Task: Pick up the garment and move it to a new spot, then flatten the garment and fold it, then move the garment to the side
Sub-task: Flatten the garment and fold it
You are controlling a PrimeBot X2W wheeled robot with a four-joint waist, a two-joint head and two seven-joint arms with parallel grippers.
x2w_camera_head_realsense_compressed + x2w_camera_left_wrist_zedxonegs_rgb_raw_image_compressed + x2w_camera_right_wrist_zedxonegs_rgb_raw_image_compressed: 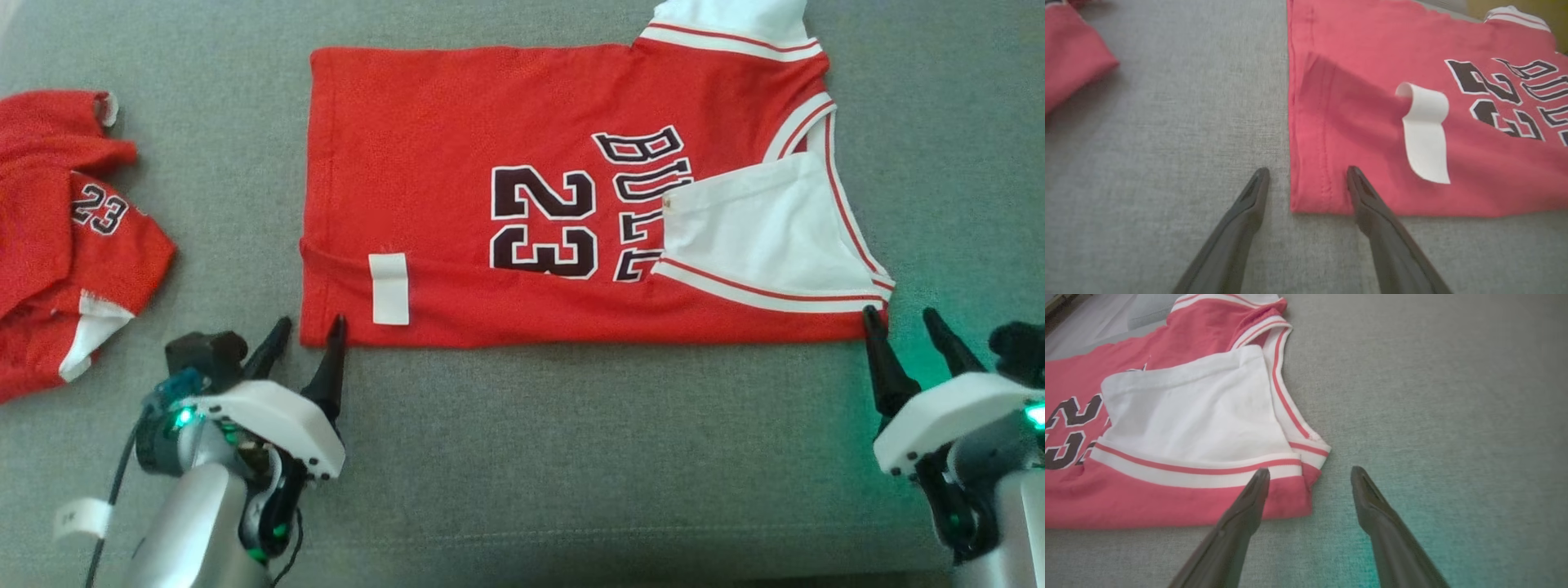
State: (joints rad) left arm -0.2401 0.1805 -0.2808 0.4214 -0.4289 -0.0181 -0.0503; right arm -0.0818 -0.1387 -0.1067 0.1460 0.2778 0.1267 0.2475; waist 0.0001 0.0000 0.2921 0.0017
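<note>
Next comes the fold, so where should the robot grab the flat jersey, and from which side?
Its two near corners, I'd say: the hem corner with the left end effector, the shoulder corner with the right end effector, both coming in from the near edge. The jersey lies flat, so only its edges offer a pinch, and both stand open astride those corners.

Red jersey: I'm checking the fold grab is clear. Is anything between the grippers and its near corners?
Nothing visible. The left gripper and right gripper each straddle a near corner of the jersey; the crumpled jersey lies apart.
</note>
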